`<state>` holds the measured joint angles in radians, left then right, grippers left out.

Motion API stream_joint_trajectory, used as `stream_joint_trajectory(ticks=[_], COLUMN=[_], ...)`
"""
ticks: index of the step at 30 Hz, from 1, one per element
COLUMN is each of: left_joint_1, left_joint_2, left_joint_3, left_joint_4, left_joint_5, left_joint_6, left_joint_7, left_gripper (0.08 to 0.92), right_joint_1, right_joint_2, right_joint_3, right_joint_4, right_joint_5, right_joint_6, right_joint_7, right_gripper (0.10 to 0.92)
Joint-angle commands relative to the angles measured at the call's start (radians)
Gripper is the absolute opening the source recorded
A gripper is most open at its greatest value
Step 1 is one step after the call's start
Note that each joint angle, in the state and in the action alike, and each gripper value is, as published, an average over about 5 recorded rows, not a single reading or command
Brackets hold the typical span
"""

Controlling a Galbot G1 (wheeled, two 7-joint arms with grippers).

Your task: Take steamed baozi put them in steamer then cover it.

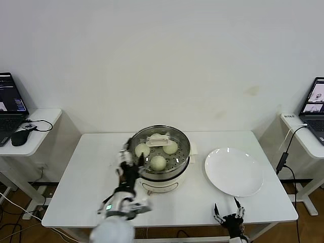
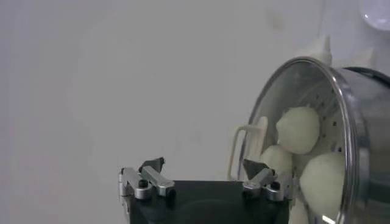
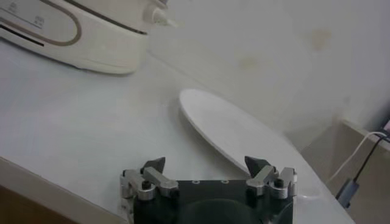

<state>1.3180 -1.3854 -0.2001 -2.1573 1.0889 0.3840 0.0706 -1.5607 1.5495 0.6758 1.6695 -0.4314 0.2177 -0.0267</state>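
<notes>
Cover [image 1: 161,140] seated on the steamer [image 1: 163,178], glass lid level on the steel rim, cream handle at its centre; baozi [image 1: 158,162] visible through the glass, three plain to see on the perforated tray and a fourth likely tucked under the handle; white plate [image 1: 234,171] bare, just beside the steamer on the table [image 1: 91,167]. Left gripper [image 1: 127,162] by the steamer's left rim, jaws spread wide, nothing between them; in the left wrist view one fingertip [image 2: 259,170] seen in front of the lid, contact not clear. Step in hand judged to be the retreat after covering; best done by drawing the left gripper straight out and away from the pot with jaws kept wide, clear of the rim, so as not to nudge the lid off centre; no sideways sweep near the handle. Right gripper [image 1: 229,218] parked at the table's near edge, jaws wide apart, empty.
</notes>
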Motion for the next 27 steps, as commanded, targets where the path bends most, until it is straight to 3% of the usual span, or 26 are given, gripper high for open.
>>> stream_joint_trajectory(ticks=[1, 11, 27], left_joint_1=[0.33, 0.505, 0.533], left_joint_2=[0.149, 0.102, 0.081], left_joint_3=[-0.459, -0.402, -0.396], left_joint_4=[-0.063, 0.025, 0.109], left_joint_5=[-1.428, -1.396, -1.318], left_joint_6=[-0.379, -0.511, -0.578], left_joint_7=[-0.355, -0.29, -0.226], left_gripper=[0.823, 0.823, 0.823], right_joint_1=[-0.016, -0.109, -0.15], right_joint_2=[-0.029, -0.115, -0.107], right_joint_3=[-0.029, -0.055, -0.117], right_joint_4=[0.045, 0.171, 0.246], right_joint_5=[0.131, 0.293, 0.316], right_joint_6=[0.017, -0.004, -0.03], right_joint_7=[-0.021, -0.067, -0.078], right_gripper=[0.823, 0.823, 0.823])
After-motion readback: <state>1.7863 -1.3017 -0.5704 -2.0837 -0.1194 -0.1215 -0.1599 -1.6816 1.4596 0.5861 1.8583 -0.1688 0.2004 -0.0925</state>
